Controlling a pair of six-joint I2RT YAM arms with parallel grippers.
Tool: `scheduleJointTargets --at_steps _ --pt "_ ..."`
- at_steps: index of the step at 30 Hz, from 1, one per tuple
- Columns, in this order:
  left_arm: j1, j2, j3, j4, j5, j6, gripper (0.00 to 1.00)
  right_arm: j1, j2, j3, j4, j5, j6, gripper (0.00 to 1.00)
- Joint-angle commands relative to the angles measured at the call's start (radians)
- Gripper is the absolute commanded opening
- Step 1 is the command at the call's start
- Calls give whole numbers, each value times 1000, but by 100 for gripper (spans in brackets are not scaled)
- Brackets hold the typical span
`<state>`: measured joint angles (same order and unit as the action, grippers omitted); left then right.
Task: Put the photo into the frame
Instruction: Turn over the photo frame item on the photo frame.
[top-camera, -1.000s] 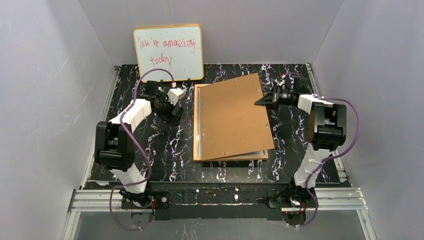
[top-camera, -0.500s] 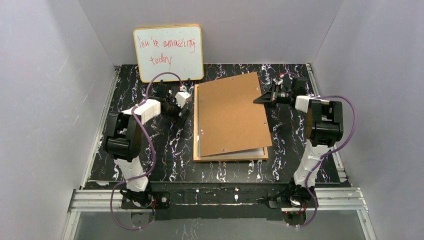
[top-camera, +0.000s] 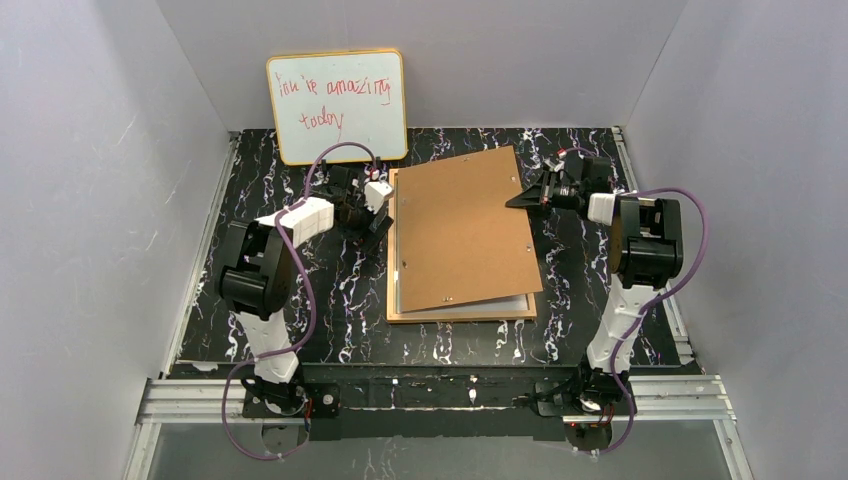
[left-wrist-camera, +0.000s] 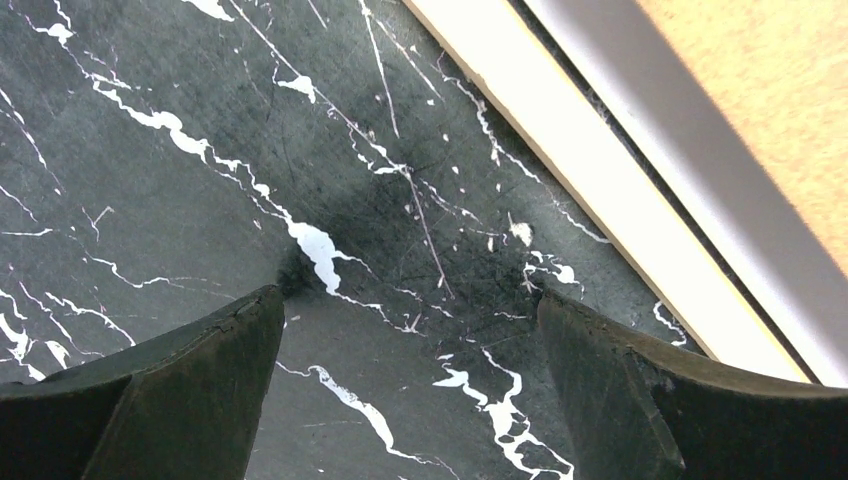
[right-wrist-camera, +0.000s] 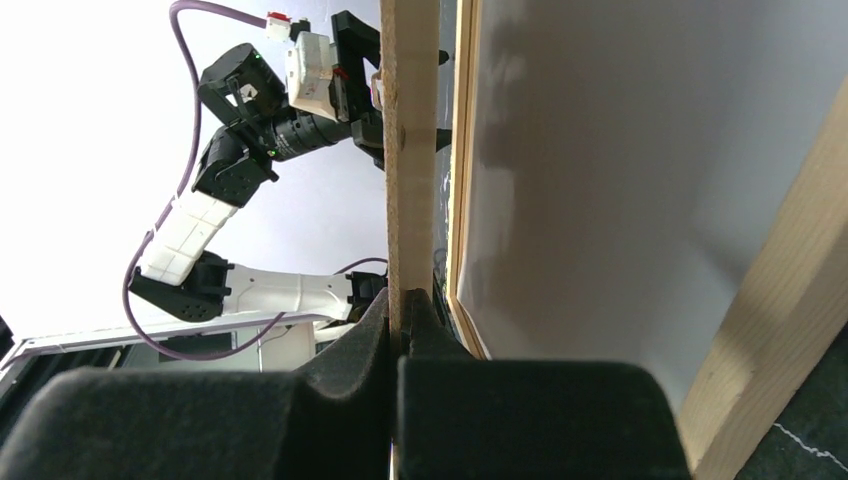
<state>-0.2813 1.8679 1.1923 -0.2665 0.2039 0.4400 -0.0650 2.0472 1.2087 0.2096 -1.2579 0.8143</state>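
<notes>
The frame (top-camera: 391, 250) lies flat in the middle of the table (top-camera: 330, 290), a little nearer to the far edge than to the near edge, with its golden-wood rim against the black marbled surface. Its brown fibreboard back (top-camera: 460, 230) lies on top of it but is not seated: it is turned at a slight angle, so its far right corner goes out past the rim and its near edge sits crooked inside the rim. Below this near edge a pale grey-white sheet (top-camera: 475, 305) shows inside the frame; I cannot tell if this is the photo turned face down or the clear pane, and no printed side of the photo is visible in any view. The right gripper (top-camera: 524, 197) is at the right edge of the board, toward the far right of the table, and its two fingers are closed tightly on that thin edge. In the right wrist view the board stands edge-on between them and is lifted apart from the pale surface and the wooden rim beside it. The left gripper (top-camera: 376, 228) hangs low over the bare table just beside the left rim of the frame, near the middle of that rim, with its fingers (left-wrist-camera: 200, 390) spread wide and holding nothing. A whiteboard (top-camera: 337, 105) with red handwriting leans against the back wall at the far edge, to the left.
</notes>
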Motion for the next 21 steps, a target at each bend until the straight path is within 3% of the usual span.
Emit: scheduleJointTargets --at_steps 1,21 --pt "-14 24 24 -10 -32 -20 96 2 10 38 35 -73 35 1" --pt "-27 43 22 -22 -16 -19 96 18 47 26 66 -45 27 1"
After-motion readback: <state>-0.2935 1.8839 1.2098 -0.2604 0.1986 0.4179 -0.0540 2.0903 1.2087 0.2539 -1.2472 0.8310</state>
